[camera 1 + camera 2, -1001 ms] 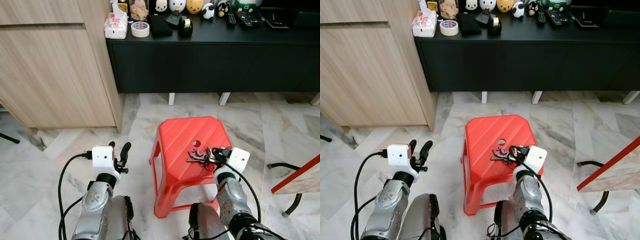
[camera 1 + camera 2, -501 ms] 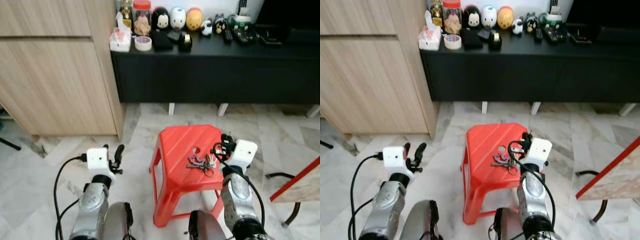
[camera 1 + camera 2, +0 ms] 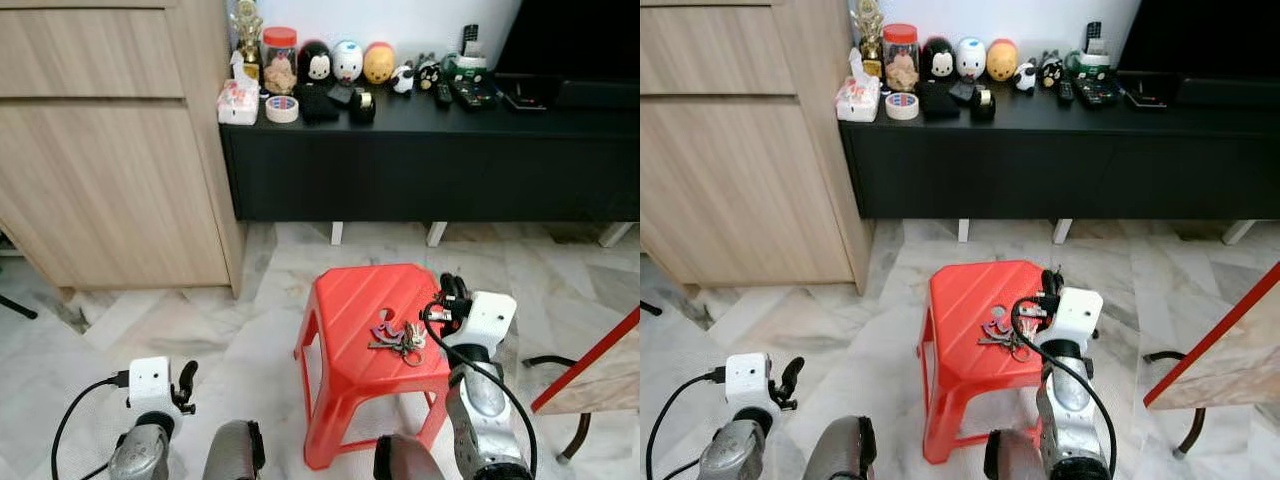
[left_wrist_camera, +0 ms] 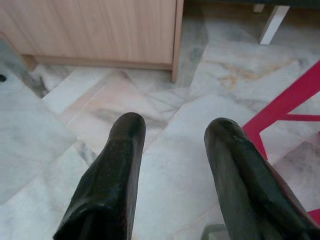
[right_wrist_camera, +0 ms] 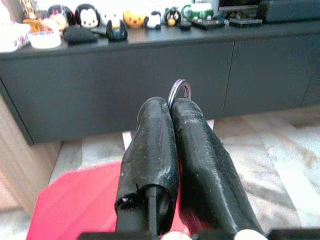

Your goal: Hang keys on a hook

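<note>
Change: since a second ago the right tool (image 3: 447, 293) has risen from the stool top and now stands above the seat's right edge; the camera has also tilted up, so more of the cabinet shows.
Right tool: its two black fingers are pressed together on a thin metal key ring (image 5: 179, 90), which pokes out past the tips in the right wrist view.
Keys: the bunch of keys (image 3: 398, 338) hangs or lies just beside the right tool, over the right part of the seat; whether it has fully cleared the surface I cannot tell.
Meaning for the task: the pick-up looks done or nearly so; carrying to a hook remains, and no hook is visible.
Left tool: the left tool (image 4: 172, 150) has its fingers apart, idle and low over the floor.
Stool: red plastic stool (image 3: 350, 300), ribbed glossy top with a round hole, splayed legs.
Floor: polished marble floor (image 3: 180, 320), grey veined.
Behind: matte black TV cabinet (image 3: 420, 150) carrying figurines and remotes; pale wood-grain cupboard (image 3: 110, 160) at left.
</note>
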You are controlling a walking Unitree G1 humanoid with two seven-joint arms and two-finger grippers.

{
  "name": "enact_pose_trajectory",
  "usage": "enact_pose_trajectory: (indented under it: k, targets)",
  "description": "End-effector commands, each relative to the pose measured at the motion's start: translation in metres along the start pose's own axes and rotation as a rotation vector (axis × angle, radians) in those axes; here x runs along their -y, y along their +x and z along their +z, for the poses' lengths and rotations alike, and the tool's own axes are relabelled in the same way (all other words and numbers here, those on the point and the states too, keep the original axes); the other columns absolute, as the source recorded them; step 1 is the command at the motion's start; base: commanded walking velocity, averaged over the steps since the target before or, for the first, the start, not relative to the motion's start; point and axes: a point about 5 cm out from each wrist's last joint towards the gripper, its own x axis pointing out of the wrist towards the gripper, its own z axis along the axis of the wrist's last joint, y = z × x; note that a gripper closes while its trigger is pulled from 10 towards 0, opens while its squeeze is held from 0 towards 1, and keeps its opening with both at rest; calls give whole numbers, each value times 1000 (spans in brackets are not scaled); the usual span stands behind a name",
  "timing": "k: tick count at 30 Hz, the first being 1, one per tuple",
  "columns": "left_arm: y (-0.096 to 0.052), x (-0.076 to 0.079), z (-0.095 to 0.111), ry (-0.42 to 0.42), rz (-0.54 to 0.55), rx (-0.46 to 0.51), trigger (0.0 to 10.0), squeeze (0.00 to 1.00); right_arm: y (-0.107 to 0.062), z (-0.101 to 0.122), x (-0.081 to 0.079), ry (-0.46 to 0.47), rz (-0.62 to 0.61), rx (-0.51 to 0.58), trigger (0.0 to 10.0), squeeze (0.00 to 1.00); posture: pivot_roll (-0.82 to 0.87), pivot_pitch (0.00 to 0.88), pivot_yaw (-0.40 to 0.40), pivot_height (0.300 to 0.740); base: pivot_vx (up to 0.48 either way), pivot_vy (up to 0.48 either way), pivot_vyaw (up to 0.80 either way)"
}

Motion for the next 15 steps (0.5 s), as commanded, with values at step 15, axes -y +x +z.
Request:
enact_pose_trajectory:
  k: [15]
  targets:
    - [-20,1,-43,45,-1,-169,10000,0,-8,-1,5,-32,-15,-48,10000,0,50,0,-74,740,0,0,0]
